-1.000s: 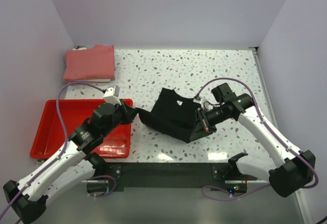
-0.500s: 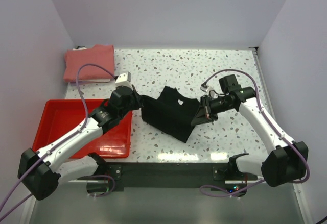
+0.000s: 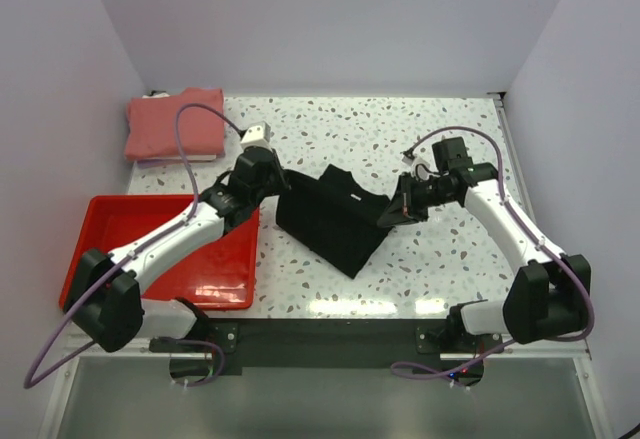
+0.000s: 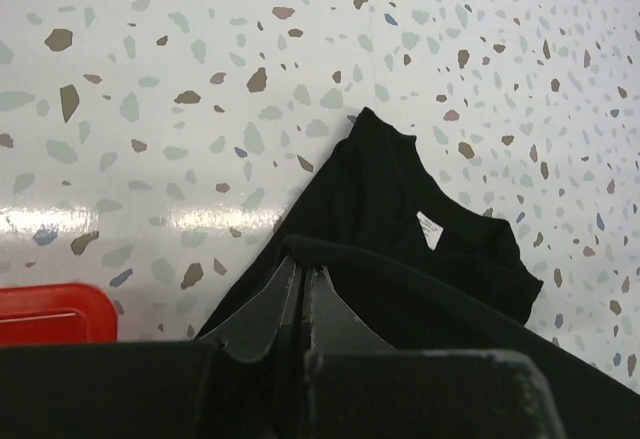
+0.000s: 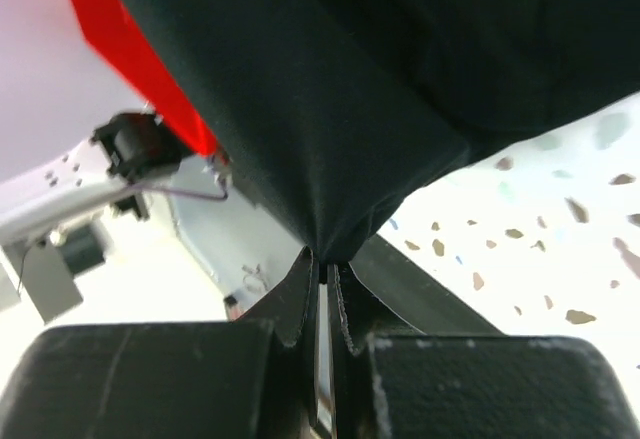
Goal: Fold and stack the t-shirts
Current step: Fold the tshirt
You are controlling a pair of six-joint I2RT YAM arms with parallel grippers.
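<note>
The black t-shirt (image 3: 335,221) lies partly folded in the middle of the table, its white label (image 3: 351,199) facing up. My left gripper (image 3: 281,183) is shut on the shirt's left edge (image 4: 330,249). My right gripper (image 3: 388,217) is shut on its right edge, with cloth pinched between the fingertips (image 5: 330,249). The label also shows in the left wrist view (image 4: 430,229). The salmon-pink t-shirt (image 3: 175,123) lies folded at the table's far left corner.
A red plastic tray (image 3: 120,259) sits at the left front of the table, under my left arm; its corner shows in the left wrist view (image 4: 50,311). White walls close the table on the left, back and right.
Both grippers have carried the shirt's near edge away from the front, toward the back of the table, bringing it over the rest. The shirt is not yet flat; its held edge is still raised above the table.
</note>
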